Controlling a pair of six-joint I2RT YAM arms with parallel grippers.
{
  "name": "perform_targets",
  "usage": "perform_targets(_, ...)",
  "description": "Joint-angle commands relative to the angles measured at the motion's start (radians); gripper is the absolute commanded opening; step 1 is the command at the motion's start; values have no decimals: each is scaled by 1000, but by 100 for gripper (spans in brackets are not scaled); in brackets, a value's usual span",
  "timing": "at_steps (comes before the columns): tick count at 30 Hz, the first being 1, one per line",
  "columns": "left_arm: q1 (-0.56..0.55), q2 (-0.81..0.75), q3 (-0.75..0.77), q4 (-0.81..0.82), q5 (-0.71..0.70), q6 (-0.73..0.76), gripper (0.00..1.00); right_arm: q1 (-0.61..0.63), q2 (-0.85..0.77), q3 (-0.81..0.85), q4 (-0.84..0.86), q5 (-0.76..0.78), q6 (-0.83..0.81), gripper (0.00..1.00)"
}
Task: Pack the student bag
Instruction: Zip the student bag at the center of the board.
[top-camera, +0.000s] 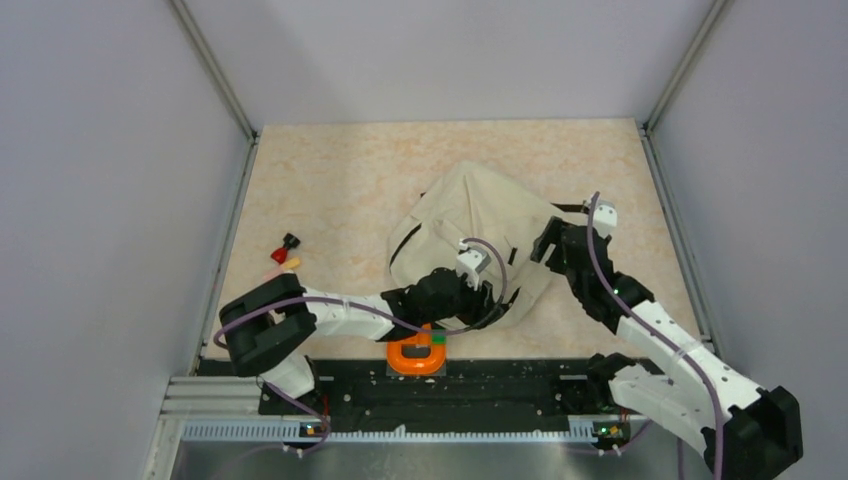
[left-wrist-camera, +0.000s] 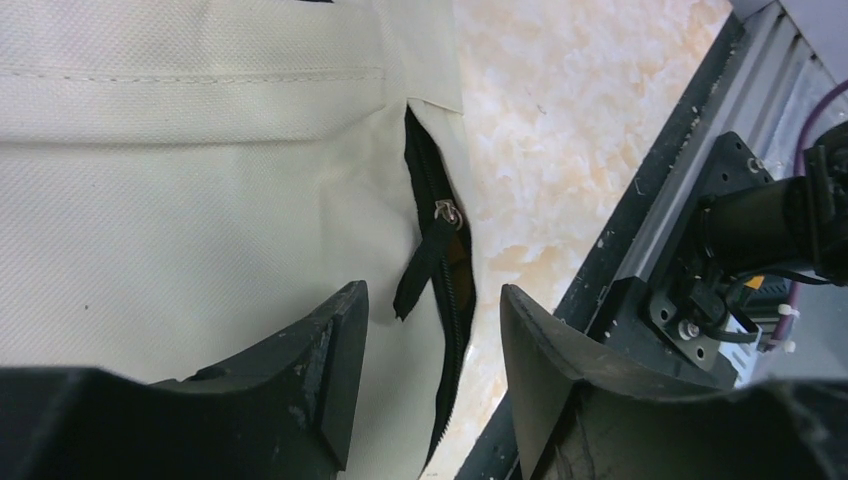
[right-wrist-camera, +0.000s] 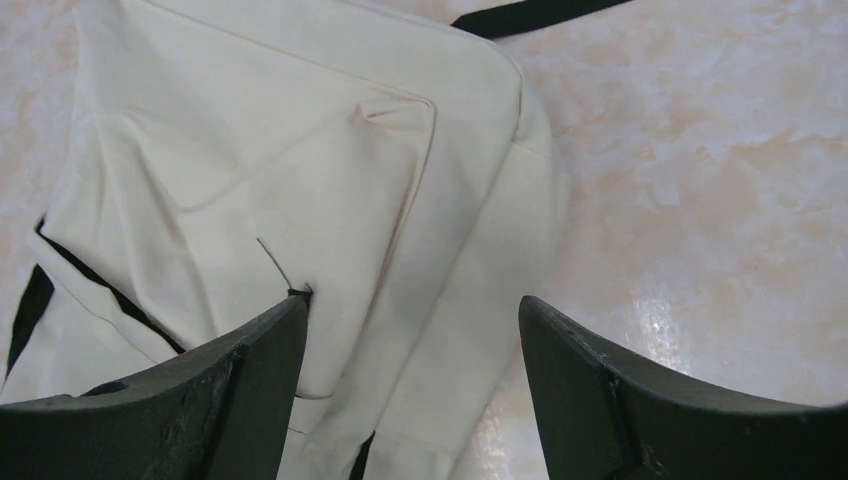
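From above, one student bag (top-camera: 470, 210) lies mid-table; one orange object (top-camera: 415, 357) is half-hidden. Left wrist: left gripper (left-wrist-camera: 432, 300) parted, one zipper pull (left-wrist-camera: 447, 213) between its fingers. Right wrist: right gripper (right-wrist-camera: 412, 310) spread wide above the bag, holding nothing — one black strap (right-wrist-camera: 530, 12) cut off.

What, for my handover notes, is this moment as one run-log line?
bag: on table, zipper partly open | left gripper: jaws open over zipper | right gripper: jaws open over bag

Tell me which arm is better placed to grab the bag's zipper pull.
Left. The left claw, open, frames the zipper pull head-on; the right claw, also open, sits over plain fabric of the student bag.
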Motion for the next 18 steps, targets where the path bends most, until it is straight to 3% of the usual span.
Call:
perform_targets(1, -3, 27, 46, -5, -49, -41, 53, -32, -30, -19, -9, -67, -23, 76)
perform_targets(18, -1, 78, 79, 4, -26, -53, 36, -33, -59, -64, -15, -82, -7, 78)
